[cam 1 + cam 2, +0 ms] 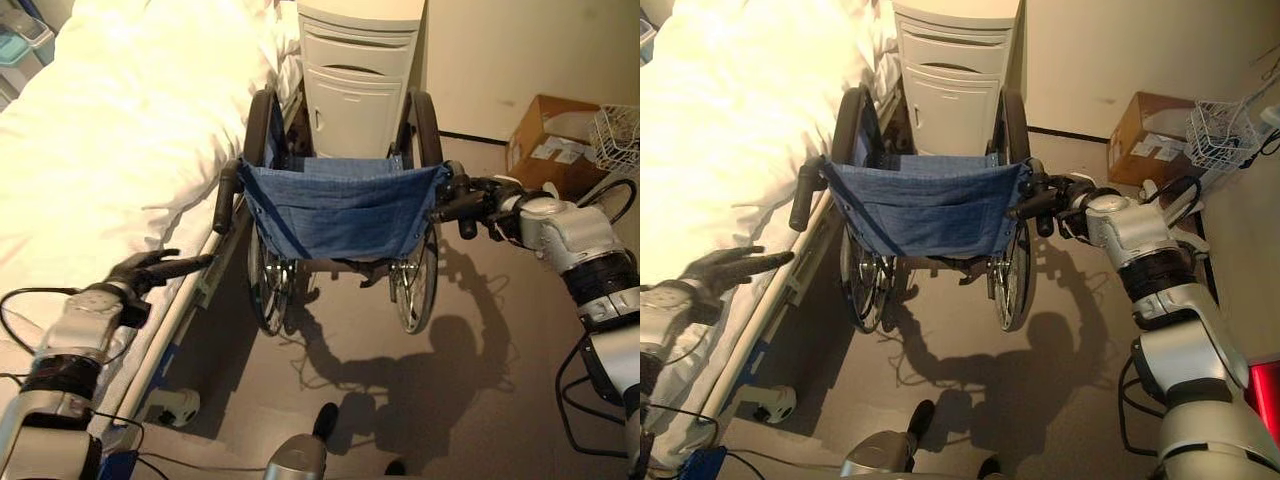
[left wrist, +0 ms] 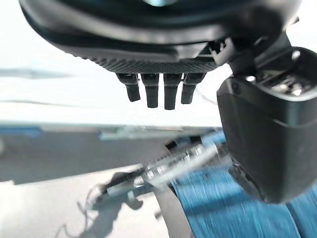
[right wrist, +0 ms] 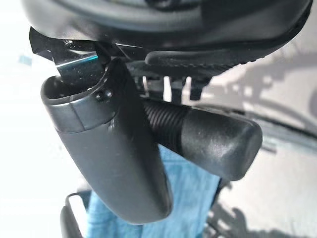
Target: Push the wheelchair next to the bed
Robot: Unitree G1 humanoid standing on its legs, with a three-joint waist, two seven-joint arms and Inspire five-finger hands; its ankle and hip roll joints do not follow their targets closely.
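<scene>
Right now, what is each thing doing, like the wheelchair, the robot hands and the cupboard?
Wheelchair: upright beside the bed, seat empty.
Right push handle: between the open fingers and thumb of the right robot hand.
Left push handle: free, nothing holding it.
Left robot hand: open, fingers straight, over the bed edge.
Bedside cabinet: door and drawer closed.
Cardboard box: on the floor by the wall.

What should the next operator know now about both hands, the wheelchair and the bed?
Right hand: open at the wheelchair's right push handle.
Left hand: open, fingers straight, over the bed's edge, apart from the left push handle.
Wheelchair: beside the bed, its front facing a cabinet.
Done: the chair seems to stand alongside the bed.
Left: probably check the position, then move the right hand away.
</scene>
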